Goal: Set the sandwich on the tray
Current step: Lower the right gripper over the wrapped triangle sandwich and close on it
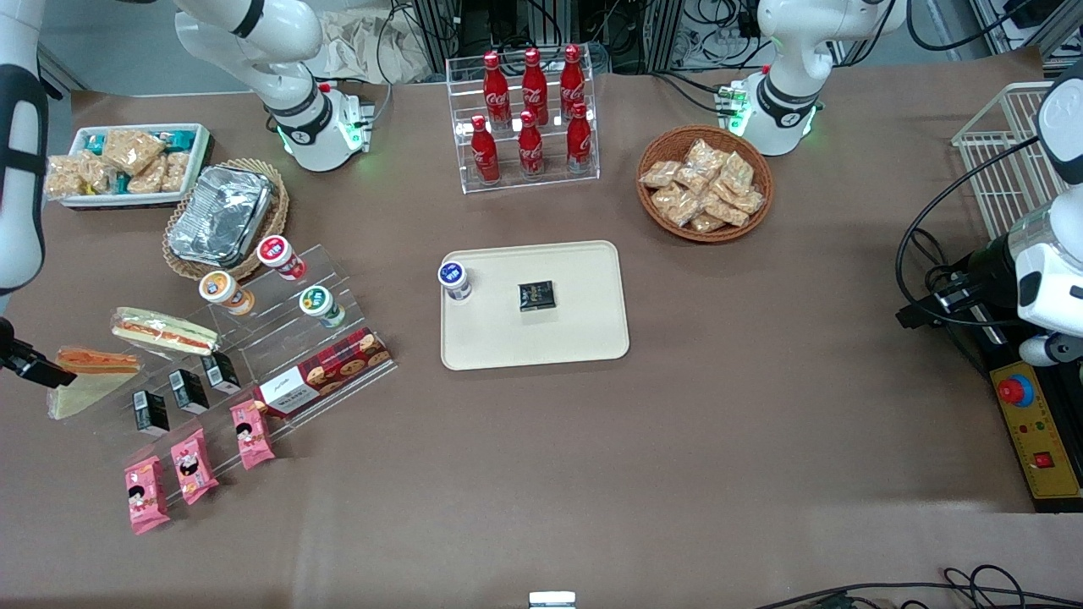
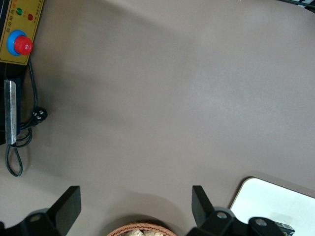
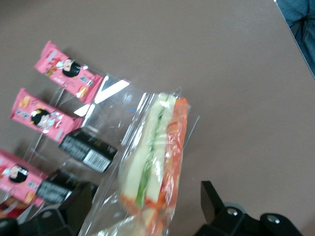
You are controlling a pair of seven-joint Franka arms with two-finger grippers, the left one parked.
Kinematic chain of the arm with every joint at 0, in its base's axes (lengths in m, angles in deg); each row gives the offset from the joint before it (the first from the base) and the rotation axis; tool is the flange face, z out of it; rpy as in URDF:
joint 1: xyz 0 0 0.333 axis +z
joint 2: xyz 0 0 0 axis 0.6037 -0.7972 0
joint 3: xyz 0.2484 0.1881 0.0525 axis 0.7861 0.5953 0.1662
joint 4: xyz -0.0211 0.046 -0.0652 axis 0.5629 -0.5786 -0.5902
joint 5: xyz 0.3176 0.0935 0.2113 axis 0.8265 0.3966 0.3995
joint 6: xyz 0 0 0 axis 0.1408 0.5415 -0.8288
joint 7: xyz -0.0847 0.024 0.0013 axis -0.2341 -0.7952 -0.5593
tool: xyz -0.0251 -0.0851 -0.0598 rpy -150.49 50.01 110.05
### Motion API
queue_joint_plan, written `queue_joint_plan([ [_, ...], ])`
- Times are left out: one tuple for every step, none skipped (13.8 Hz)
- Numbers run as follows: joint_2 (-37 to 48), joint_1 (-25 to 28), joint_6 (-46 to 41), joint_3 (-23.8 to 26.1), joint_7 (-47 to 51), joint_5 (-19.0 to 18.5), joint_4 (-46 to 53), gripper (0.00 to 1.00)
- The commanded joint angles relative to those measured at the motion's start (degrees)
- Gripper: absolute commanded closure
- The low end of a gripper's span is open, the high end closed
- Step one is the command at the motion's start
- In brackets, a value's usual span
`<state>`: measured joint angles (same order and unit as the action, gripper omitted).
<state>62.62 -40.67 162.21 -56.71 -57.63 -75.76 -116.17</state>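
Clear-wrapped sandwich (image 3: pixel 156 162) lies on the acrylic display stand (image 1: pixel 254 355) at the working arm's end of the table, well apart from the beige tray (image 1: pixel 584 330). Gripper (image 3: pixel 142 206) hovers above it, fingers spread, not touching.

Sandwich (image 3: pixel 157 162) wrap clear, glossy; tray (image 1: pixel 584 338) smooth matt plastic.

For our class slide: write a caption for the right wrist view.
Open gripper poised above the wrapped sandwich, beside pink snack packs.
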Motion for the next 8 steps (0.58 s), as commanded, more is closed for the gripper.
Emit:
queue_joint_plan([
  [-2.2, -0.2, 0.9, -0.4, 1.4, -0.1, 1.4, 0.02],
  [-2.8, -1.0, 0.9, -0.5, 1.5, 0.2, 1.4, 0.02],
  [-3.2, -1.5, 1.0, -0.4, 2.5, 1.0, 1.3, 0.02],
  [-3.3, -1.5, 0.9, -0.4, 3.1, 2.0, 0.9, 0.02],
  [-3.4, -1.6, 0.5, -0.4, 3.4, 3.1, 0.7, 0.02],
  [-3.5, -2.0, 0.3, -0.4, 3.4, 4.1, 0.6, 0.02],
  [-3.8, -2.3, 0.2, -0.4, 3.3, 4.5, 0.6, 0.02],
  [-4.1, -2.3, 0.2, -0.4, 3.4, 5.2, 0.6, 0.02],
])
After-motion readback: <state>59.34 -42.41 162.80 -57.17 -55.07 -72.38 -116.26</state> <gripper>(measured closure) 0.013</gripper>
